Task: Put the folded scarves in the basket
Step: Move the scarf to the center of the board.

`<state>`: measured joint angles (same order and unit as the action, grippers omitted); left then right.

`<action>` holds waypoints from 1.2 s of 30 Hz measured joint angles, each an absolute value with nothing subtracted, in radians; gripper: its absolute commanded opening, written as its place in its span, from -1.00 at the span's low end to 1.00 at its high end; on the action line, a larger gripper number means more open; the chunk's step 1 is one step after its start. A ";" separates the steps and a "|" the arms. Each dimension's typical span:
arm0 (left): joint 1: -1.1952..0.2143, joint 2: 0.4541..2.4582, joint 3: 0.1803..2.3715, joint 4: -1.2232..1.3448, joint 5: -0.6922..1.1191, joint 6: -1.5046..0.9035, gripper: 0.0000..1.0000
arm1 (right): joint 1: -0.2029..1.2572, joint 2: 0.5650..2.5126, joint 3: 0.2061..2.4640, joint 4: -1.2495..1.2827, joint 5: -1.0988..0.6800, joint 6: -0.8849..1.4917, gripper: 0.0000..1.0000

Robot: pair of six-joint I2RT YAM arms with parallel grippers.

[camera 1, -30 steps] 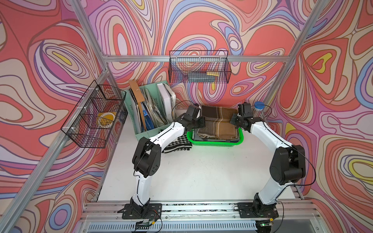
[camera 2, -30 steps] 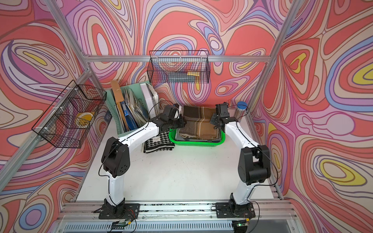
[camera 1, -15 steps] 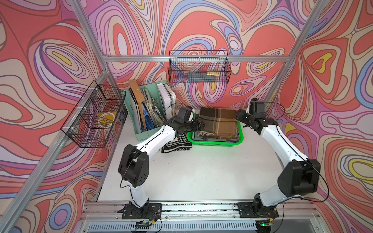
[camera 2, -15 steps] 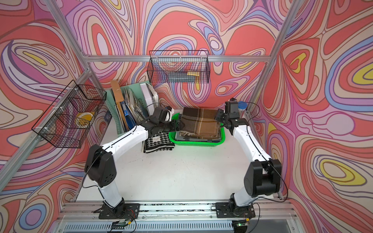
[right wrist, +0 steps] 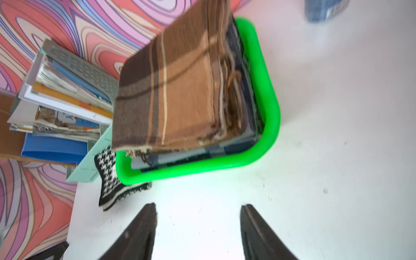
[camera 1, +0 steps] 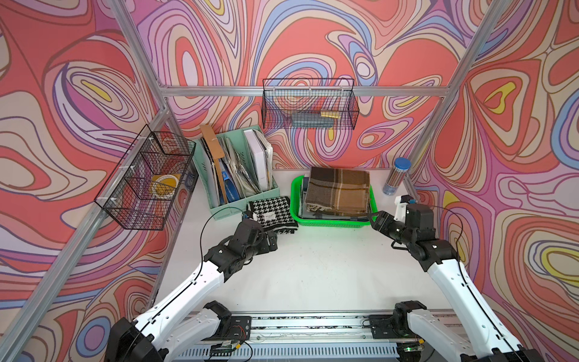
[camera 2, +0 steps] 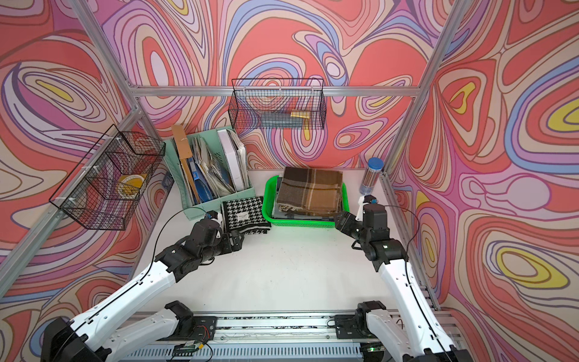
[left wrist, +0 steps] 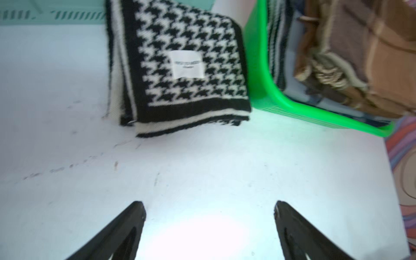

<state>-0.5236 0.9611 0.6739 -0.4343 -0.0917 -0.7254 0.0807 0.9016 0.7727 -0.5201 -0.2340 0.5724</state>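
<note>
The folded scarf (camera 1: 336, 191), brown plaid, lies on top of a stack of other folded cloths inside the bright green basket (camera 1: 329, 223) at the back of the table, as both top views show (camera 2: 310, 191). My left gripper (camera 1: 272, 243) hovers open and empty over bare table in front of a black-and-white houndstooth scarf (left wrist: 180, 65), which lies just left of the basket (left wrist: 258, 67). My right gripper (camera 1: 376, 219) is open and empty off the basket's front right corner. In the right wrist view the brown scarf (right wrist: 175, 94) overhangs the basket rim (right wrist: 267, 90), and the right gripper (right wrist: 199, 208) holds nothing.
A mint file holder (camera 1: 232, 169) stuffed with papers stands left of the houndstooth scarf. Black wire baskets hang on the back wall (camera 1: 308, 105) and the left wall (camera 1: 147, 180). A blue-capped tube (camera 1: 396, 177) stands at the back right by the frame post.
Both grippers were shut at the brown scarf's sides over the basket. They have opened, let it go and drawn back toward the front; the scarf stays in the basket.
</note>
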 measured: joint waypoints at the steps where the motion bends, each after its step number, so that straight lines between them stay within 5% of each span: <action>1: -0.517 0.957 0.657 -0.435 -0.109 -0.735 0.96 | 0.081 0.892 0.750 -0.526 -0.252 0.582 0.20; 13: -0.353 1.169 0.639 -0.349 -0.145 -0.783 0.96 | 0.081 0.736 0.577 -0.594 -0.309 0.620 0.20; 28: -0.236 1.502 0.783 -0.154 -0.010 -0.790 0.76 | 0.081 0.793 0.524 -0.592 -0.323 0.595 0.19; 36: -0.208 1.614 0.803 -0.097 0.049 -0.789 0.09 | 0.081 0.828 0.524 -0.591 -0.323 0.576 0.18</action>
<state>-0.2077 1.6142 0.8032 -0.0971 0.0490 -0.7891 0.0807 0.8276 0.5240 -0.5911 -0.3233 0.5762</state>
